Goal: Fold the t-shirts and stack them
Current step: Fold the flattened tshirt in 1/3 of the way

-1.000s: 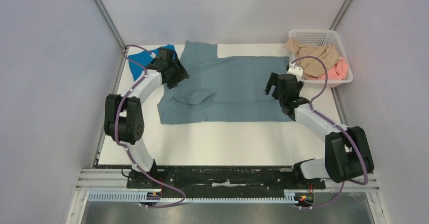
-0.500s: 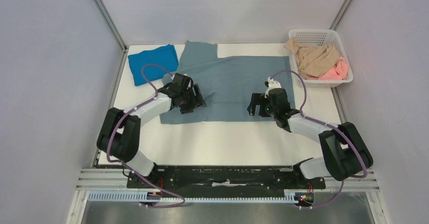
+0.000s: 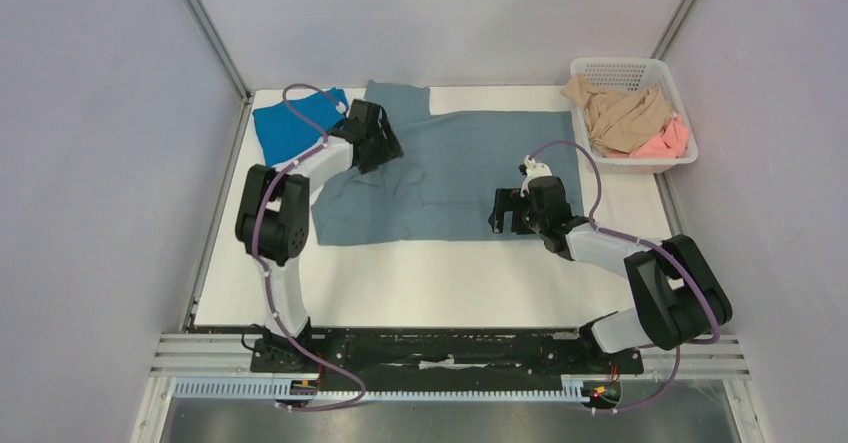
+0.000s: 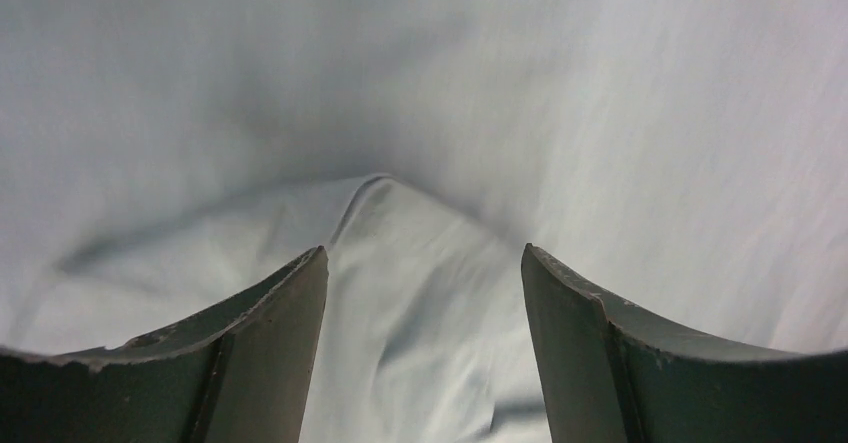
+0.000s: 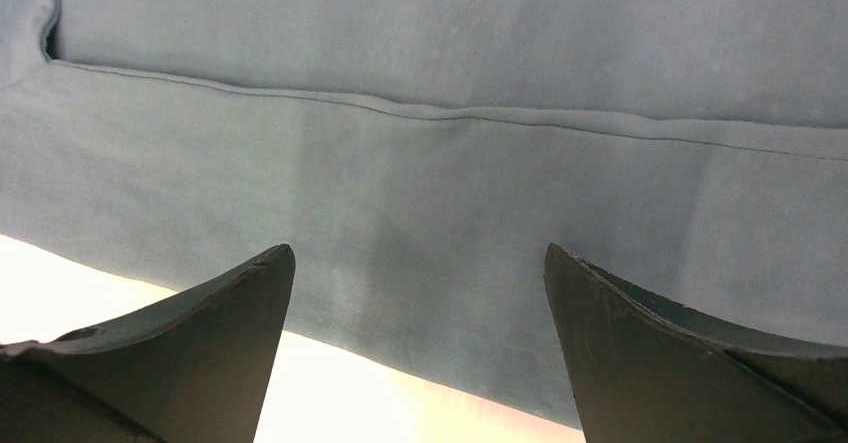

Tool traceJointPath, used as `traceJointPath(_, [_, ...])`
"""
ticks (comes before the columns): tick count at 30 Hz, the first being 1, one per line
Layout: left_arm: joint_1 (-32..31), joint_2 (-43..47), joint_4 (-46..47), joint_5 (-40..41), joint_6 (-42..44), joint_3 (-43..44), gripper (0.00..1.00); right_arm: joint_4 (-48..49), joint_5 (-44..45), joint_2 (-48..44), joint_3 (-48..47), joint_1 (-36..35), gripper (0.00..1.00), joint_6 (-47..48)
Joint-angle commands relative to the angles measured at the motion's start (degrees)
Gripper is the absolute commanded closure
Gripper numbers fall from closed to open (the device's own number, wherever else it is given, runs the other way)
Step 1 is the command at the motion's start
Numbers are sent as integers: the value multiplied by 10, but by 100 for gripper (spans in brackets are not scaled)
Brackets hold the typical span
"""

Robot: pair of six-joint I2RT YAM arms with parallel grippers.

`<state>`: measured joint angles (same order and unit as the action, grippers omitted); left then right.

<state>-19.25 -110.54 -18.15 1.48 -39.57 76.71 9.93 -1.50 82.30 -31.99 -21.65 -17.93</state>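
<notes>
Grey-blue shirt spread across the far half of the desk.
Left hand released over a wrinkle; right hand released above its near-edge hem.

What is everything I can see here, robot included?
Grey-blue t-shirt: one, dusty grey-blue, spread across mid-table.
Bright blue t-shirt: one, bright blue, folded, far left corner.
Tan t-shirt: one, tan, crumpled in basket.
Pink t-shirt: one, pink, in basket beside the tan one.
Basket: one, white, far right corner.
Table: one, white.
Left arm: one, white and black, jaws open over the grey-blue shirt's left side.
Right arm: one, white and black, jaws open over its near hem.
</notes>
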Motion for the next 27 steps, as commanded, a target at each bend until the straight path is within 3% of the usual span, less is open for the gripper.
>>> traceJointPath(1, [39, -89, -17, 66, 42, 158, 23, -7, 40, -4, -8, 0, 2, 19])
traceJointPath(4, [47, -128, -84, 71, 65, 266, 26, -11, 48, -14, -6, 0, 2, 22])
traceJointPath(6, [46, -110, -88, 67, 73, 270, 26, -11, 55, -21, -5, -1, 2, 25])
traceJointPath(9, [39, -40, -63, 64, 75, 204, 26, -11, 64, -29, -7, 0, 2, 21])
traceJointPath(14, [14, 99, 17, 20, 69, -5, 24, -7, 61, -33, -10, 0, 2, 11])
traceJointPath(17, [10, 121, 43, -12, 55, -73, 24, -4, 59, -31, -10, -1, 2, 8])
traceJointPath(22, [10, 93, 60, -27, 47, -99, 23, 7, 58, -31, -11, -1, 2, 5])
traceJointPath(27, [14, 15, 32, 16, 53, -40, 24, 7, 58, -24, -10, 0, 2, 9])
